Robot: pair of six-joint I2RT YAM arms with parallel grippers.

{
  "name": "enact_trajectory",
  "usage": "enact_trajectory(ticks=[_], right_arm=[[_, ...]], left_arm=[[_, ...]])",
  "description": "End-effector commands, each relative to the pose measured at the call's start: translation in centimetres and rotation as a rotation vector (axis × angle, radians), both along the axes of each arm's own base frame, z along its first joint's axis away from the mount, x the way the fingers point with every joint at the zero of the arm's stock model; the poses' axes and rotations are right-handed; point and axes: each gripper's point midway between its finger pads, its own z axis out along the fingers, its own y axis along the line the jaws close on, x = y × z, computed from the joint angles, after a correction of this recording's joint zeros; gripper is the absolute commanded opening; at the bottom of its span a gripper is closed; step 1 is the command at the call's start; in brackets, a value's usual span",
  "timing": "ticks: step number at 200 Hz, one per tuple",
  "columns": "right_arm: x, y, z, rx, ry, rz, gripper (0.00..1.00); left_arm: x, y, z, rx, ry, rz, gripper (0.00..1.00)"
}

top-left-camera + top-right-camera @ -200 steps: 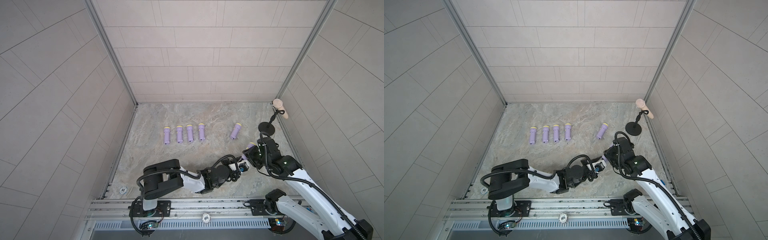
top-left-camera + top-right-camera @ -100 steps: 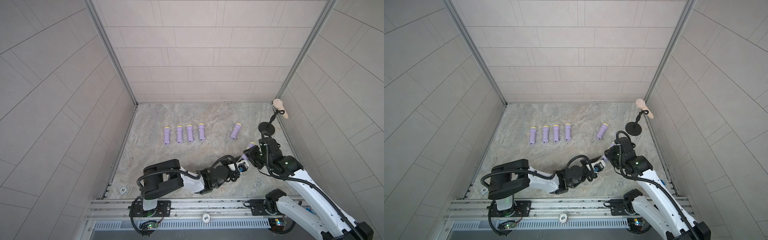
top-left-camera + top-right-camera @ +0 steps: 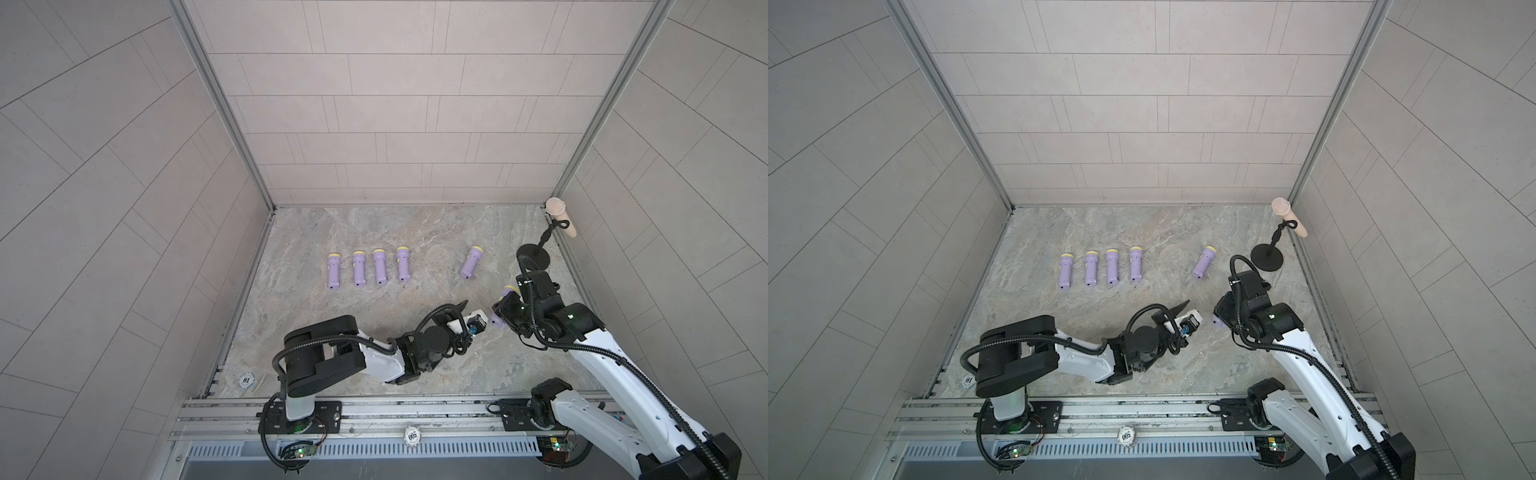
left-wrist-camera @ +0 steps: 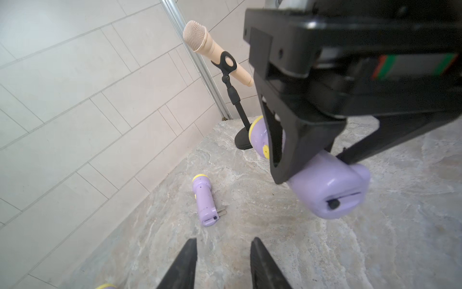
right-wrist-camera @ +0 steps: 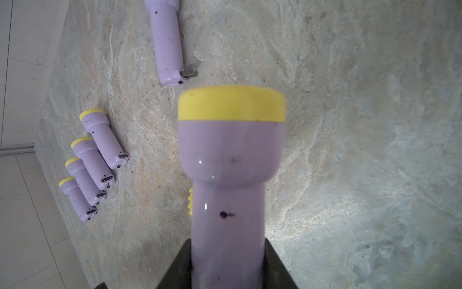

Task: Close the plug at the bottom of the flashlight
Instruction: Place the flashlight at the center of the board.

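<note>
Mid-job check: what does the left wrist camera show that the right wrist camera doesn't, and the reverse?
Left wrist only: the bottom end of the held flashlight, its plug folded flush; the left gripper, jaws apart and empty; the microphone. Right wrist only: the full row of four flashlights, plugs folded in. Both: the held flashlight clamped in the right gripper, and the lone flashlight lying with its plug sticking out.
</note>
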Motion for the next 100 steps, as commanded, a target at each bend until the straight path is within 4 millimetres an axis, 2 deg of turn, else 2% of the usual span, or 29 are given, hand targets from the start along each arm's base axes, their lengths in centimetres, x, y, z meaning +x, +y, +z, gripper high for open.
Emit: enact_trajectory(ticks=[1, 30, 71, 100], right_arm=[[0.9, -0.3, 1.4, -0.091, -0.042, 0.085, 0.0], [2.0, 0.7, 1.6, -0.124, -0.026, 0.185, 0.0], [4.0, 3.4, 2.4, -0.225, -0.03, 0.352, 0.0], [5.9, 5.3, 3.2, -0.333, -0.048, 0.438, 0.0]], left_arm=[[1.0, 1.9, 2.7, -0.098, 0.0, 0.056, 0.5], [1.7, 3.8, 3.4, -0.157, 0.043, 0.101, 0.71], [2.3, 6.3, 5.3, -0.243, 0.091, 0.179, 0.99], [3.4, 9.2, 7.6, -0.352, 0.144, 0.263, 1.0]])
